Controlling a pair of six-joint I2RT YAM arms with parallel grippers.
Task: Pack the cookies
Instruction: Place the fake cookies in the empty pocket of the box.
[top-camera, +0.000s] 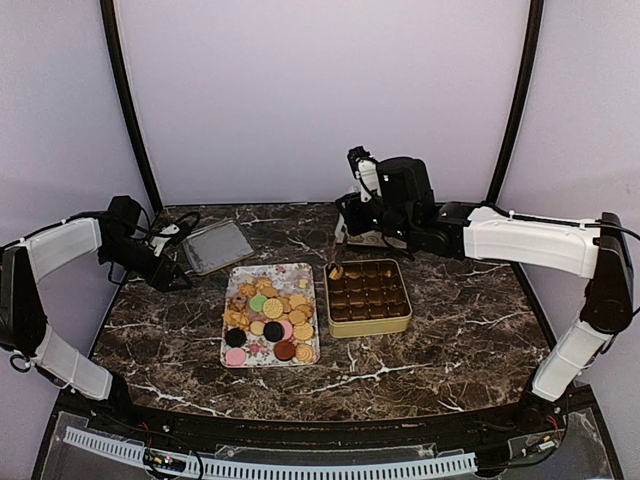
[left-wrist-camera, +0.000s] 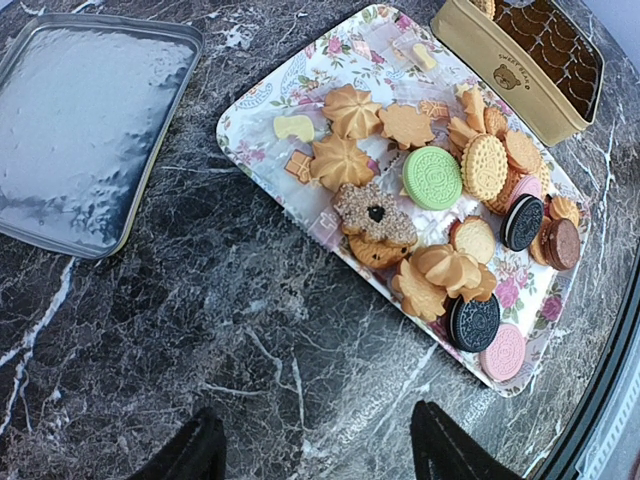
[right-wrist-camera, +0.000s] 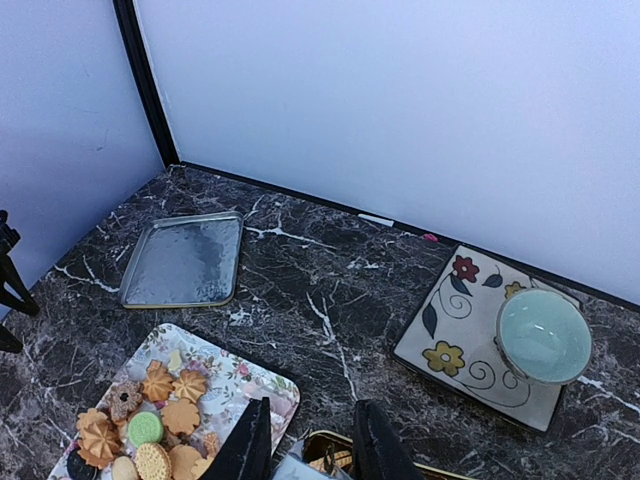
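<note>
The left gripper (left-wrist-camera: 315, 412) hung partly open and empty over the marble table (left-wrist-camera: 200, 330). The cookies (left-wrist-camera: 432, 178) were heaped on the flowery tray (left-wrist-camera: 330, 60) just ahead of it and to its right, their long axis running diagonally alongside the gold tin (left-wrist-camera: 490, 70) beyond. The right gripper (right-wrist-camera: 313, 420), jaws standing nearly together over the tin's corner beside the tray, was the farther arm, with the heap below and to its left; whether it pinched a biscuit I could not tell. Most tin cells looked empty, one corner cell seemingly filled, so packing seemed barely begun.
</note>
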